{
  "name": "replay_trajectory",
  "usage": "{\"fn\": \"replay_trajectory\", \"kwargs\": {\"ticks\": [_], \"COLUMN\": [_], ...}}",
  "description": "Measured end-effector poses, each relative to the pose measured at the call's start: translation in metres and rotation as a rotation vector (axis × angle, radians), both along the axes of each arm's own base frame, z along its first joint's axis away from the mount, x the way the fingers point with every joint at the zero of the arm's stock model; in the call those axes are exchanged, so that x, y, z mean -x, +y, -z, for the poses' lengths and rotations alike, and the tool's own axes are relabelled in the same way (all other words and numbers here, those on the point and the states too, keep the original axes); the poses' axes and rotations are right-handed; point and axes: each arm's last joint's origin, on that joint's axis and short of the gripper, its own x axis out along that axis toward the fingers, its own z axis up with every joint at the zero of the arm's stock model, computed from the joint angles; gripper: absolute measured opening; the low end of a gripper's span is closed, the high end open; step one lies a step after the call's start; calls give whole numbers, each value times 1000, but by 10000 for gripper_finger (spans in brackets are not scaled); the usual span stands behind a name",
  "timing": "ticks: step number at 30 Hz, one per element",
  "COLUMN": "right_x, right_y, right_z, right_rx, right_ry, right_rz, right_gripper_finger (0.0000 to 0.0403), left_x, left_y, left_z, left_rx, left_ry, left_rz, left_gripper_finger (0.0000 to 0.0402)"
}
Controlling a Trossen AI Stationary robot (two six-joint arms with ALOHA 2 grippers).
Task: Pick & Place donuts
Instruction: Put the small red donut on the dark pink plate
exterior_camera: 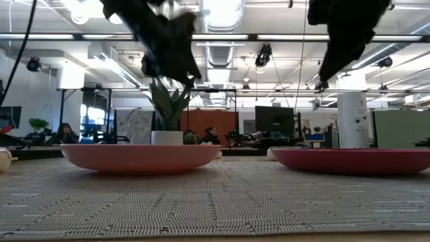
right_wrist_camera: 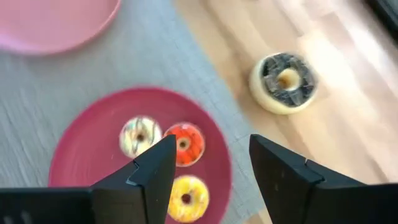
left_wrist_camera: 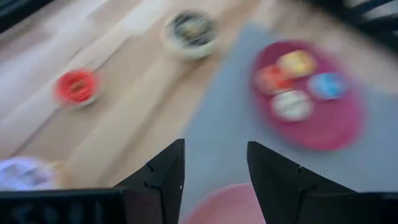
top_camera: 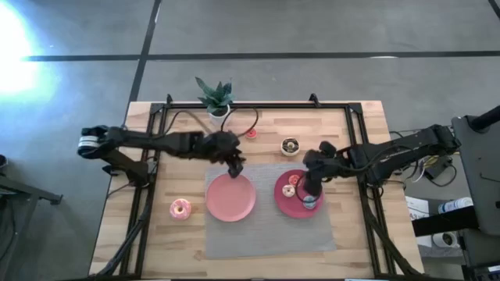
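Observation:
My left gripper (top_camera: 236,166) (left_wrist_camera: 216,146) hangs open and empty over the far rim of the light pink plate (top_camera: 230,197). My right gripper (top_camera: 311,187) (right_wrist_camera: 212,140), also open and empty, hovers above the darker pink plate (top_camera: 283,204). That plate (right_wrist_camera: 81,162) carries a white-pink sprinkled donut (right_wrist_camera: 140,137), an orange one (right_wrist_camera: 184,144) and a yellow one (right_wrist_camera: 186,198). The left wrist view also shows a bluish donut (left_wrist_camera: 328,85) on it. A chocolate-topped donut (top_camera: 290,146) (right_wrist_camera: 286,81), a red donut (top_camera: 251,133) (left_wrist_camera: 76,87) and a pink donut (top_camera: 180,208) lie on the bare wood.
Both plates sit on a grey woven mat (top_camera: 266,230) in the table's middle. A potted plant (top_camera: 216,97) stands at the far edge, with a black frame rail beside it. In the low view both arms hang well above the plate rims (exterior_camera: 141,156).

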Motion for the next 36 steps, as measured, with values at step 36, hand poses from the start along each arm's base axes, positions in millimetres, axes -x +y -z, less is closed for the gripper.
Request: {"fn": "replay_trajectory", "kwargs": {"ticks": [36], "right_x": [46], "right_y": [-18], "right_z": [-29], "right_rx": [-109], "right_ry": [-63], "right_rz": [370], "right_gripper_finger": [194], "left_x": [-136], "left_y": [145], "left_z": [79], "left_rx": [-102], "left_ry": [821], "left_rz": [45], "left_gripper_finger": [147]}}
